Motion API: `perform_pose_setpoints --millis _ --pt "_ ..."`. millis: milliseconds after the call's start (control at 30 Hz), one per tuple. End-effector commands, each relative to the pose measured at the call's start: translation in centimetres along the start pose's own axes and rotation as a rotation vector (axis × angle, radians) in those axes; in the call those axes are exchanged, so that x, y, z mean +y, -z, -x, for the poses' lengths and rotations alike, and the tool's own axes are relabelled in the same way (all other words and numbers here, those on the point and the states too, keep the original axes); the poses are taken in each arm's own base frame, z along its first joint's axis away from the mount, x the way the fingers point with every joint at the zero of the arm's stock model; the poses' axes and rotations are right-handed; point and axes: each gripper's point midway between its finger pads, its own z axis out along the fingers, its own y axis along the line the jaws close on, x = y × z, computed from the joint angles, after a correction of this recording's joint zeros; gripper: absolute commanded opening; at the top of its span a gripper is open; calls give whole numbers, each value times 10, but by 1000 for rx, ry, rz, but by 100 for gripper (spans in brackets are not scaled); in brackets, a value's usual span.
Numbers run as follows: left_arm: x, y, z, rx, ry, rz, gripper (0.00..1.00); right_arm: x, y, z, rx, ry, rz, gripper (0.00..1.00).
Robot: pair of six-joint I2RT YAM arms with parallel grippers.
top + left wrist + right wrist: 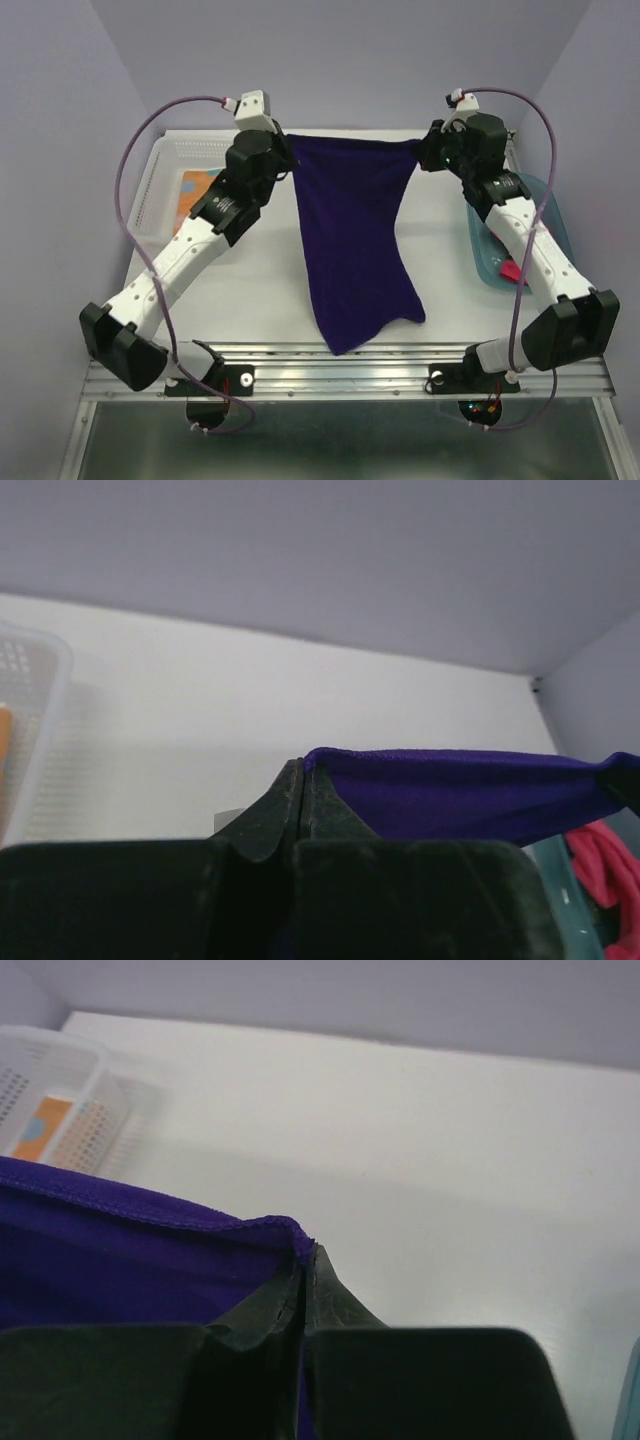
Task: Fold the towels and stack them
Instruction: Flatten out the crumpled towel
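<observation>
The purple towel [355,240] hangs with its loose end low by the front of the table [250,300]. It looks soft, light and floppy. Farther back, the left gripper [285,140] and right gripper [422,148] each pinch a top corner, which seems a good place to hold it.

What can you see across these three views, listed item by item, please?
purple towel: one, dark purple, stretched between the two grippers, hanging down toward the table
orange towel: one, orange, in the basket
pink towel: one, pink-red, in the tub
basket: one, clear, far left of the table
tub: one, teal, right side
table: one, white
left gripper: one, black, shut on a top corner of the purple towel
right gripper: one, black, shut on the other top corner
</observation>
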Motion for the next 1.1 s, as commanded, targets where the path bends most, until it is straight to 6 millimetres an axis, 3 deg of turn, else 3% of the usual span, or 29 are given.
perform_pose_setpoints --millis 0,33,67,200,233,333,367,533,700,767,833,933,1067 --pt "-30 61 91 -180 22 -175 0 47 65 85 -179 19 143 1" --pt "-37 64 93 -175 11 -213 0 53 74 93 -193 22 162 1" --pt "-44 85 113 -211 16 -272 0 59 85 102 -211 22 179 1" --pt "-65 139 150 -274 24 -452 0 80 133 137 -286 14 228 1" --pt "-66 156 161 -298 21 -484 0 91 153 148 -317 23 265 1" --pt "-78 186 168 -305 8 -599 0 113 184 159 -347 35 365 1" --pt "-79 202 174 -322 13 -638 0 123 203 168 -377 47 400 1" --pt "-100 263 179 -333 -18 -893 0 160 260 177 -407 72 584 1" --pt "-101 318 194 -383 -8 -1029 0 181 316 193 -477 97 654 1" --pt "-97 338 202 -421 -1 -1052 0 183 327 195 -488 103 660 1" --pt "-92 355 208 -452 5 -1070 0 185 340 197 -503 100 660 1" --pt "-87 364 210 -470 20 -1073 0 188 353 197 -522 95 670 1" --pt "-88 350 202 -449 32 -1053 0 184 354 198 -543 75 644 1"
